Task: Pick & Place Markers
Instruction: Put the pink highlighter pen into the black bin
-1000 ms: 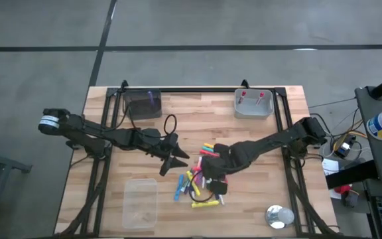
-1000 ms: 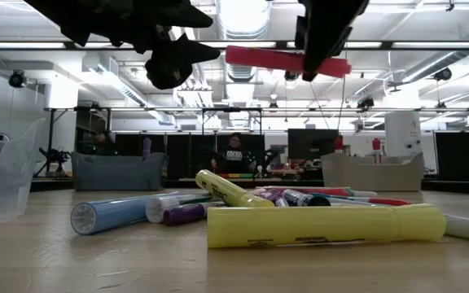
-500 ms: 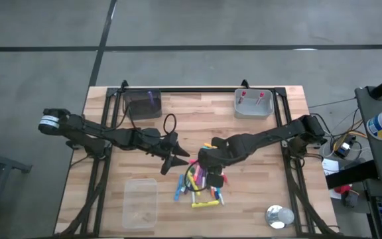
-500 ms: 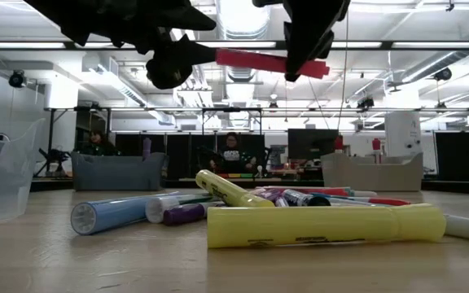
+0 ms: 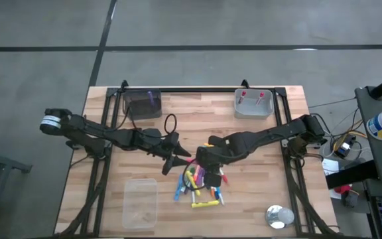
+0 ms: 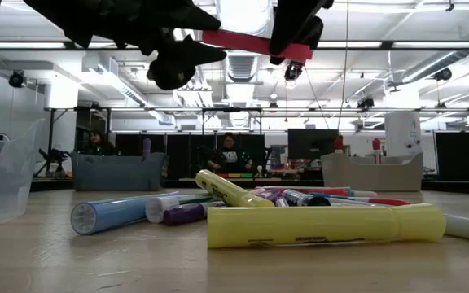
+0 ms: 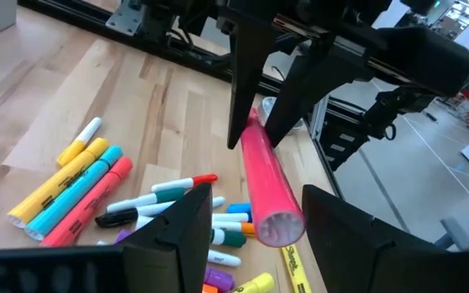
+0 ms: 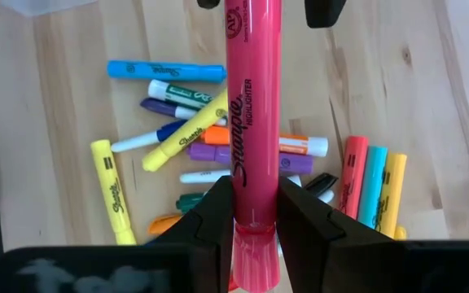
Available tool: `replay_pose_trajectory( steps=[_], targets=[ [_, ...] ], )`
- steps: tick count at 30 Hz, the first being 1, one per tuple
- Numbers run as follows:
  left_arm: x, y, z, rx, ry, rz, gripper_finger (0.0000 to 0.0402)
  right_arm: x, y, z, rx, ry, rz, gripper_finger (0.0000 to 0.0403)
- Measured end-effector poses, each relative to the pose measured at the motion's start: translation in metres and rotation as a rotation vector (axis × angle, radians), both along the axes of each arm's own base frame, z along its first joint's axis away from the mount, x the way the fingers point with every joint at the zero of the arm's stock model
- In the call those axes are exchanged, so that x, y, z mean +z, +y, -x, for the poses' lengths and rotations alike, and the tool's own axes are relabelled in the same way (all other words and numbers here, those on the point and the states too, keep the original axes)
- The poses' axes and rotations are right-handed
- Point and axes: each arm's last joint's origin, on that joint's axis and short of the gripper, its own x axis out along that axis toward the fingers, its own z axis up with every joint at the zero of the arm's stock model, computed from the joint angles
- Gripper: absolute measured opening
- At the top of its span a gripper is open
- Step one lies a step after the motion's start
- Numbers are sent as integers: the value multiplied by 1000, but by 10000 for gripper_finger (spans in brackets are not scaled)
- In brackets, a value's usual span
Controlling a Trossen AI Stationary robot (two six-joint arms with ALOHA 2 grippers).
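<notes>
Holding a pink highlighter (image 8: 251, 122) above the marker pile (image 5: 201, 182), our right gripper (image 5: 202, 157) has its jaws pinching the barrel near one end, with a finger (image 8: 210, 220) pressed on either side of it. The rest of the barrel sticks out forward from those jaws, toward our left gripper (image 5: 178, 158), whose jaws are spread wide. In the left wrist view the free end of the highlighter lies right between the two spread fingers (image 7: 177, 236), and neither one is seen touching it. In the low view it hangs roughly level, well above the pile, bridging the two grippers.

The highlighter is a thick, round, bright pink pen with black "Sharpie" lettering along its side and a flat circular end.

The marker pile lies on the wooden surface (image 5: 204, 119) directly under the two grippers: yellow, blue, green, purple, orange and pink pens, some with white barrels, lying crossed and side by side. At one edge of the pile a salmon, a light blue and a yellow highlighter lie parallel. Nearest the low camera, a fat yellow highlighter (image 6: 324, 225) lies flat in front of the pile.
</notes>
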Motion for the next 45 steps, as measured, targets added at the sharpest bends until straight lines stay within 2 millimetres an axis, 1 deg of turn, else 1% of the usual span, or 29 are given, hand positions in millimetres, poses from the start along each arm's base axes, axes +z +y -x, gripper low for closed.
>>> replay_pose_trajectory(
  steps=[14, 36, 45],
  targets=[
    [0, 0, 0, 0, -1, 0, 178, 1, -2, -2, 13, -17, 6, 72],
    [0, 0, 0, -3, -2, -8, 74, 1, -2, -3, 18, -22, 9, 74],
    [1, 0, -1, -2, -16, -25, 72, 1, -2, -1, 25, -11, 13, 81]
  ],
)
